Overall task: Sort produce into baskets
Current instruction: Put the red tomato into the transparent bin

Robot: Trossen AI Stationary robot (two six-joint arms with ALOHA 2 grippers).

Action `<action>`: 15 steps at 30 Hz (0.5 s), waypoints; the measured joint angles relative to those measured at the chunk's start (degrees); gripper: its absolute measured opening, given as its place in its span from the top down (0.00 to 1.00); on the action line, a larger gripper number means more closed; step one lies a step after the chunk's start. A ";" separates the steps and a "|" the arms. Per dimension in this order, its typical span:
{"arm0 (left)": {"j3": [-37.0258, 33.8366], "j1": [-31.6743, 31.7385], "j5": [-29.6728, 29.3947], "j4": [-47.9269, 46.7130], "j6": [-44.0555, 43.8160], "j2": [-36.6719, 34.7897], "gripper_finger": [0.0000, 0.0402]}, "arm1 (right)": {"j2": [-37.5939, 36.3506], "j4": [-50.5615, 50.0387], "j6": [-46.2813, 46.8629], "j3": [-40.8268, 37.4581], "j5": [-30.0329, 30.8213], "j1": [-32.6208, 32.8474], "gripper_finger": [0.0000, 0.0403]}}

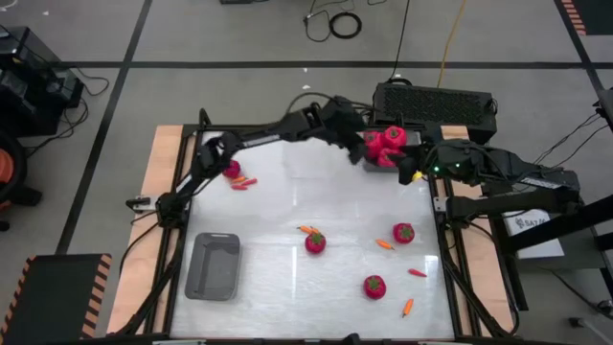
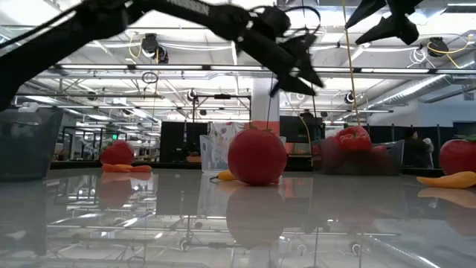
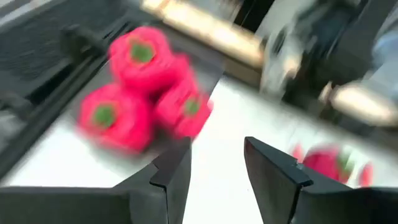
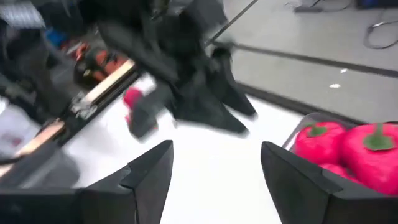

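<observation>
A: Start at the left. What sits there?

B: An empty grey basket (image 1: 214, 265) near the table's (image 1: 287, 206) front left corner. Farther back, 1 tomato (image 1: 232, 170) with small orange peppers (image 1: 245, 182) just beside it.

A: And the middle?

B: A tomato (image 1: 315, 242) touching an orange pepper (image 1: 306, 230). To its right, 2 more tomatoes (image 1: 403, 232), (image 1: 374, 286), and 3 separate peppers (image 1: 385, 244), (image 1: 417, 273), (image 1: 407, 308) scattered near them.

A: The left arm?

B: It reaches across to the back right. The left gripper (image 3: 217, 163) hangs beside the second basket (image 1: 407, 153), fingers spread with nothing between them.

A: What's in that basket?

B: A pile of red tomatoes (image 1: 386, 144), at least 3, with green tops, stacked on each other.

A: The right gripper?

B: The right gripper (image 4: 214, 167) is just right of that basket, its fingers wide apart and empty.
</observation>
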 joint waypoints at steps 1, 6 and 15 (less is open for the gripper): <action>-0.01 0.13 -1.11 -3.75 2.84 -1.68 0.61 | 0.51 0.01 -0.62 0.00 -1.02 0.02 0.42; 0.01 0.24 -8.83 -22.05 15.34 -9.19 0.61 | 3.57 0.11 -5.30 0.02 -7.05 0.09 0.42; -3.69 0.26 -12.54 -37.29 21.41 -19.13 0.61 | 11.23 5.23 -22.06 0.02 -23.70 1.82 0.42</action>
